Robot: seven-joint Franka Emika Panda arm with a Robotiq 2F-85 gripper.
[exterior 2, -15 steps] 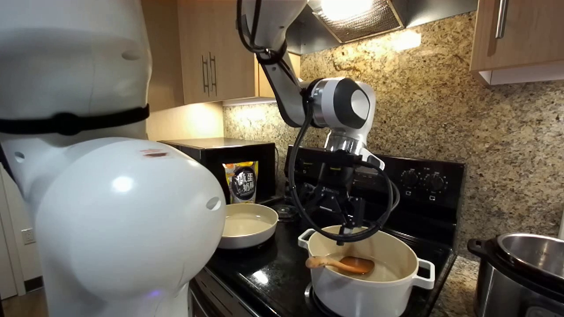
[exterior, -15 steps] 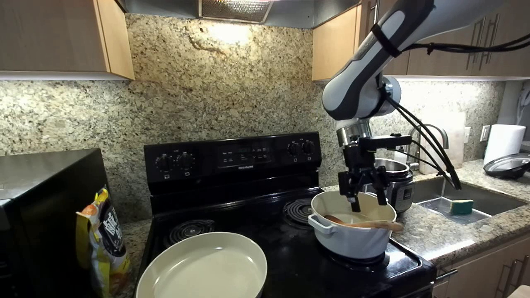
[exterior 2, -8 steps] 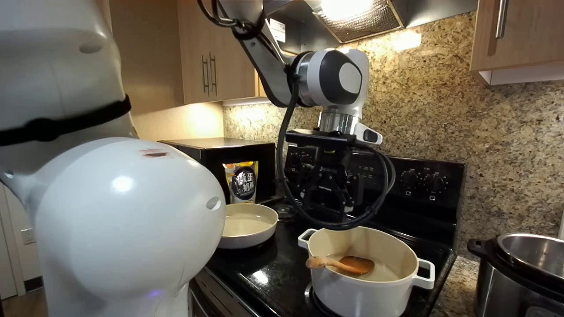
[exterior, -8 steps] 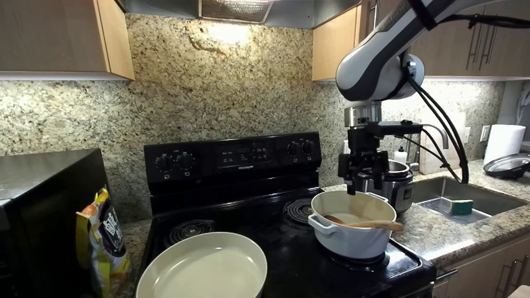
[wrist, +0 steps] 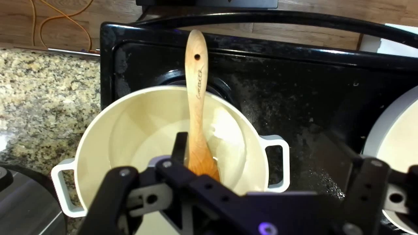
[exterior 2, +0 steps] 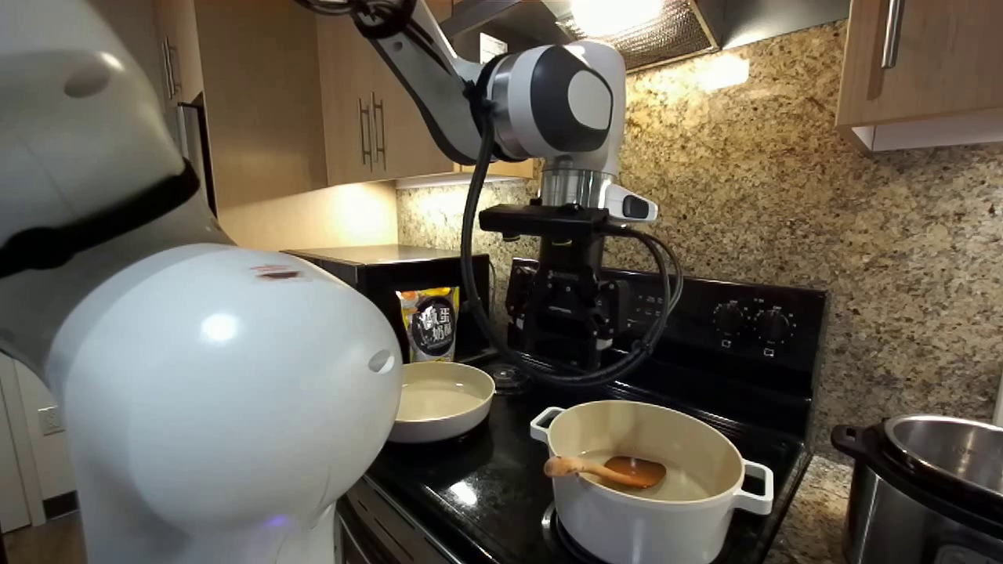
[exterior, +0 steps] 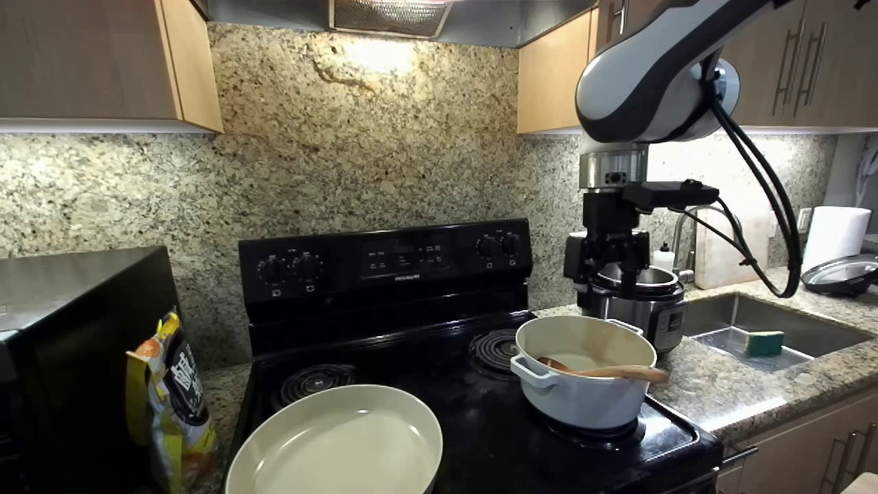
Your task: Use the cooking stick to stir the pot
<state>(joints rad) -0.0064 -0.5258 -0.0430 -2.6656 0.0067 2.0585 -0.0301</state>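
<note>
The cooking stick is a wooden spoon (wrist: 197, 98). It leans in the pot (wrist: 101, 147), with its bowl on the pot's floor and its handle sticking out over the rim. The spoon (exterior: 617, 372) (exterior 2: 584, 467) and the white two-handled pot (exterior: 583, 405) (exterior 2: 642, 533) also show in both exterior views. My gripper (exterior: 606, 295) is open and empty, pointing down above the pot's rim level. In an exterior view, the gripper (exterior 2: 566, 362) is up and to the left of the pot. In the wrist view, the open jaws (wrist: 259, 140) span the pot's side handle; a finger hides part of the spoon's bowl.
A wide shallow cream dish (exterior: 343, 439) stands on the black stove (exterior: 473, 425). A steel cooker (exterior: 645, 312) is beside the pot, with the sink (exterior: 727, 309) beyond. A snack bag (exterior: 182, 405) stands by the black microwave (exterior: 82, 357). A range hood (exterior: 391, 14) hangs above.
My gripper has risen higher above the pot. It has gone from tilted to upright, with its fingers still open. The spoon and pot have not moved.
</note>
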